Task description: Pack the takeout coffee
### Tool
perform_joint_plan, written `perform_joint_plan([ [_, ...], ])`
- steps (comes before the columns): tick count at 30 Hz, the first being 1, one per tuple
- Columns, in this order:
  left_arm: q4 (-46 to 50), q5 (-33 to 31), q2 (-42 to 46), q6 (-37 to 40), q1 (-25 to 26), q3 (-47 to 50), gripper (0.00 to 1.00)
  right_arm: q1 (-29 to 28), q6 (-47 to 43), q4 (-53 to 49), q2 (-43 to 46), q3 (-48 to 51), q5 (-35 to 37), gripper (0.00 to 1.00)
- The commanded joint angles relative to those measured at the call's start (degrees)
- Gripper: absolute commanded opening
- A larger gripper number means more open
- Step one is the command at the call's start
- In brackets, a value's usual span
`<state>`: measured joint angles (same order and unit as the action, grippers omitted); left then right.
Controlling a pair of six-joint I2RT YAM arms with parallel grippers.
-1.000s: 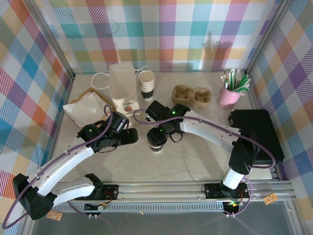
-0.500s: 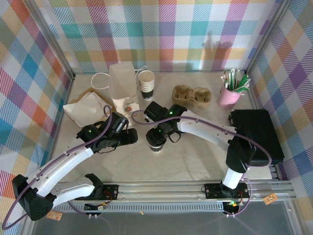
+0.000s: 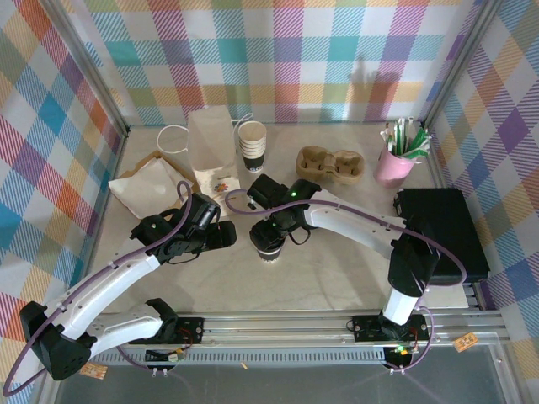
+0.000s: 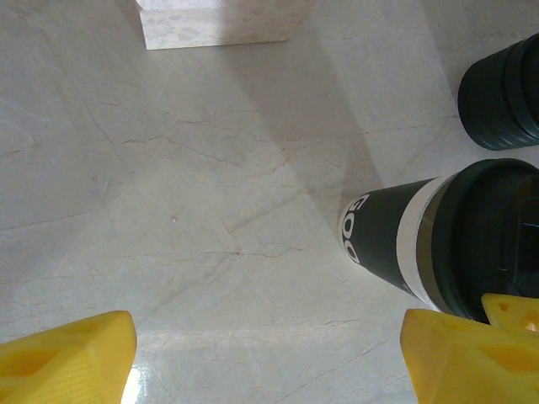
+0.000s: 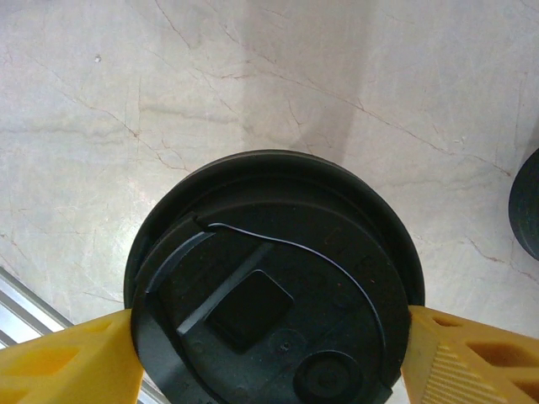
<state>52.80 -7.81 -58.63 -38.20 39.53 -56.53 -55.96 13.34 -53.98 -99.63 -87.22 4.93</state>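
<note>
The takeout coffee (image 3: 266, 244), a black cup with a white upper band and a round black lid (image 5: 269, 278), stands upright at the table's middle front. My right gripper (image 5: 269, 337) reaches down over it from above. Its yellow fingers (image 5: 67, 353) meet the lid's rim on both sides with no gap showing. My left gripper (image 4: 269, 353) hovers open just left of the cup (image 4: 396, 244), with bare table between its fingers. Its right finger (image 4: 472, 353) is close to the cup's lid end.
A squat stack of black lids (image 4: 501, 101) sits behind the coffee. At the back stand a white paper bag (image 3: 210, 147), a stack of lidless cups (image 3: 252, 145), a cardboard cup carrier (image 3: 330, 164) and a pink holder of stirrers (image 3: 396, 160). A black box (image 3: 442, 231) lies right.
The right arm's wrist has edged slightly left over the cup. The cup still stands in the same spot, and the left arm has barely moved.
</note>
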Motion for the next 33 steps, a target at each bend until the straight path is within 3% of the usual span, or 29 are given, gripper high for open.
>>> perform_joint_plan([
  [1, 2.14, -0.69, 1.0, -1.06, -0.72, -0.38, 0.82, -0.42, -1.26, 0.32, -1.24, -1.36, -0.12, 0.75],
  [9, 2.4, -0.71, 0.97, -1.18, -0.71, -0.51, 0.82, -0.45, -1.36, -0.02, -1.7, -1.53, -0.38, 0.77],
  [17, 2.58, -0.45, 0.94, -1.53, -0.74, -0.42, 0.82, -0.46, -0.78, 0.07, -0.43, -0.67, -0.61, 0.89],
  [25, 1.34, 0.88, 0.88, -1.97, -0.77, -0.09, 0.8, -0.43, 0.45, -0.69, 2.24, -2.55, -0.28, 0.92],
  [28, -1.27, 3.76, 0.82, -2.64, -0.68, 0.83, 0.75, -0.35, 1.95, -0.61, 4.83, -2.64, 0.8, 0.9],
  [33, -8.34, 9.14, 0.52, -6.24, -0.73, 2.96, 0.65, 1.86, 5.84, 0.48, 9.08, -0.99, -0.54, 0.77],
])
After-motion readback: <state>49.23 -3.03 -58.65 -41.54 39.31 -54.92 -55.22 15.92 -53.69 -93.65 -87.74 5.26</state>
